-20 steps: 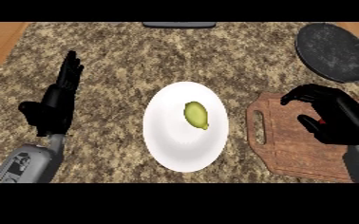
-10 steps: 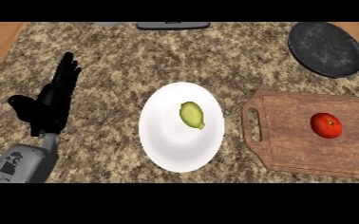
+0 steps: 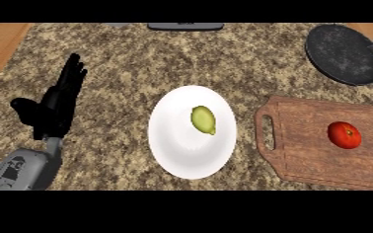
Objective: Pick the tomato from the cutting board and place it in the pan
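A red tomato (image 3: pixel 345 134) lies on the right part of the wooden cutting board (image 3: pixel 306 148) at the right of the head view. The dark round pan (image 3: pixel 341 53) sits at the far right, beyond the board, with nothing in it. My left hand (image 3: pixel 55 106) rests open at the left edge, fingers straight and pointing away, far from the tomato. My right hand does not show in the view.
A white plate (image 3: pixel 182 148) in the middle of the speckled counter holds a yellow-green lemon (image 3: pixel 203 119). A dark flat object (image 3: pixel 186 26) lies at the counter's far edge. A strip of wooden surface (image 3: pixel 11 37) shows at the upper left.
My right hand, over the cutting board a second ago, has left the view and uncovered the tomato. The view has shifted slightly; the left hand stays open at the left.
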You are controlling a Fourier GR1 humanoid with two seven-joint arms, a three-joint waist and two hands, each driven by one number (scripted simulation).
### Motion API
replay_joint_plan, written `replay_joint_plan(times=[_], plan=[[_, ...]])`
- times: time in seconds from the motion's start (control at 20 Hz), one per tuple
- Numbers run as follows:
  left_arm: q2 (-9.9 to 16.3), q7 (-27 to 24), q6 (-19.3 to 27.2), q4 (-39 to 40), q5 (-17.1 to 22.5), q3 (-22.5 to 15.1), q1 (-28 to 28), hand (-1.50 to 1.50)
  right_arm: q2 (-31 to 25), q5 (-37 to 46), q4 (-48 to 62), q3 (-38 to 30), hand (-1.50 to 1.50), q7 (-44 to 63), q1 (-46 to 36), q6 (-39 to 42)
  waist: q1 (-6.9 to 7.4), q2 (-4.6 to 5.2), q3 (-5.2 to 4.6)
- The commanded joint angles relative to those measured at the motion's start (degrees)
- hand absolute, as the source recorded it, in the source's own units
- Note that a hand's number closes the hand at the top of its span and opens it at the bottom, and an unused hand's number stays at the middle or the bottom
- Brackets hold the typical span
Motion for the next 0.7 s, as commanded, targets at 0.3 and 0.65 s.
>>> replay_joint_plan(times=[0.3,0.65], plan=[[-3.34,0.57,-0.83,3.59,-2.19,2.13,-3.30,0.00,-3.18,5.25,-2.43,4.92,-1.50,0.63,-8.42,3.20,0.06,-0.06,-0.08],[-1.90,0.87,-3.07,0.78,-2.19,4.02,-0.18,0.00,-1.28,1.14,-6.96,7.44,-1.50,5.27,-10.03,9.88,-0.04,-0.25,-0.09]])
